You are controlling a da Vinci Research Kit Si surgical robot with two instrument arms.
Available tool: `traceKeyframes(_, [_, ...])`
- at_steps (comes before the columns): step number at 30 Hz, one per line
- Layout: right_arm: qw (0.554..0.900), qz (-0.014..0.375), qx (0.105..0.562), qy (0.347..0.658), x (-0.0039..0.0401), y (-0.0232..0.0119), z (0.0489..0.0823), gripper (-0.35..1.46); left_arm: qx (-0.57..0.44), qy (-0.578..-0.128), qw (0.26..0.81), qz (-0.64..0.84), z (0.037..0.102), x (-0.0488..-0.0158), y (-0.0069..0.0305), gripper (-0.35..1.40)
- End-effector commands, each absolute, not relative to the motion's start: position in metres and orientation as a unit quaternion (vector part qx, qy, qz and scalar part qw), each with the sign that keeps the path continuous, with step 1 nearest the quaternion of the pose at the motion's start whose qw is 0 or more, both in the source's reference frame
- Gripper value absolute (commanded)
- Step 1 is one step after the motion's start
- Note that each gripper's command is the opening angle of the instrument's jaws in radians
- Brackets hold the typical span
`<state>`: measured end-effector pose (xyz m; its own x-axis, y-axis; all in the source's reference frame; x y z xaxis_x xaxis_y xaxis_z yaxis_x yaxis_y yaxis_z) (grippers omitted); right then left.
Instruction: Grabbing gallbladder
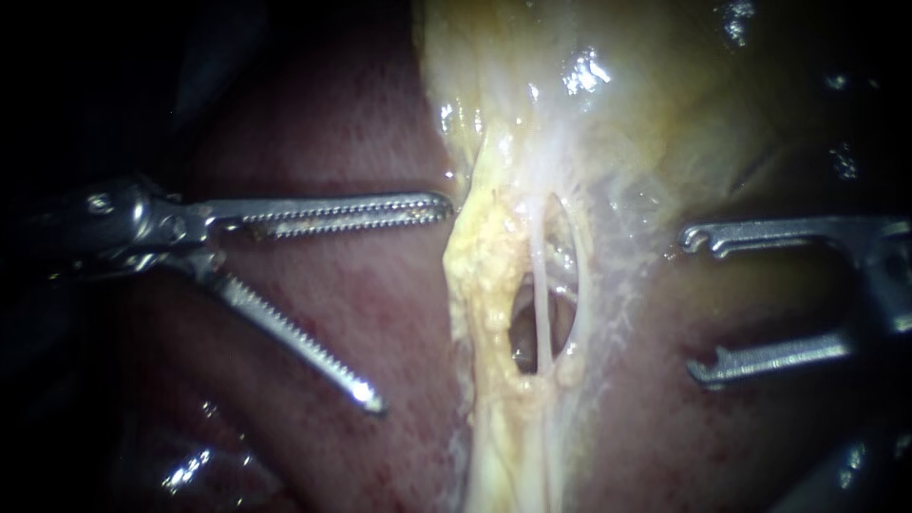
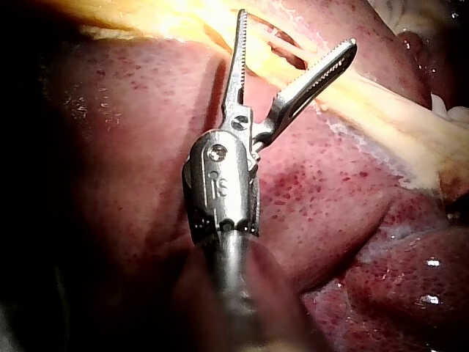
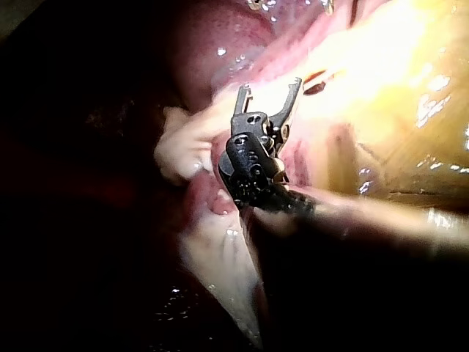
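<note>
The gallbladder (image 1: 608,104) is the pale yellow sac at the top centre, narrowing down into a yellowish band with thin tubes (image 1: 541,294) crossing a dark window. My left instrument (image 1: 413,304) comes in from the left with toothed jaws wide open over the liver (image 1: 351,285); its upper jaw tip almost touches the band's left edge. My right instrument (image 1: 698,304) comes in from the right with two slotted jaws open, just right of the band and holding nothing. In the left wrist view my left instrument (image 2: 297,33) stands open ahead of the yellow band (image 2: 381,110). The right wrist view shows my right instrument (image 3: 269,88) open too.
Dark red liver (image 2: 117,147) surrounds the band on both sides. Wet glints show on a lower lobe (image 1: 190,465). The far left and right edges of the endoscope view are in darkness.
</note>
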<state>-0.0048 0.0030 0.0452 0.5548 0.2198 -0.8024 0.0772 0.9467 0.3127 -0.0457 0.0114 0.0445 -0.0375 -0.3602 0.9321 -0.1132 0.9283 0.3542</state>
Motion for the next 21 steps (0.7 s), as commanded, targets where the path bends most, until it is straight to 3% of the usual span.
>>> traceKeyframes(1, [0.867, 0.041, 0.158, 0.47, -0.0048, 0.003, 0.0452, 0.58, 0.167, -0.714, 0.673, -0.094, 0.0445, -0.0457, 0.0115, 1.11])
traceKeyframes(12, [0.867, 0.041, 0.158, 0.47, -0.0048, 0.003, 0.0452, 0.58, 0.18, -0.702, 0.674, -0.144, 0.0445, -0.046, 0.0117, 1.16])
traceKeyframes(21, [0.867, 0.041, 0.158, 0.47, -0.0049, 0.003, 0.0452, 0.57, 0.148, -0.647, 0.7, -0.264, 0.0443, -0.0462, 0.0122, 1.09])
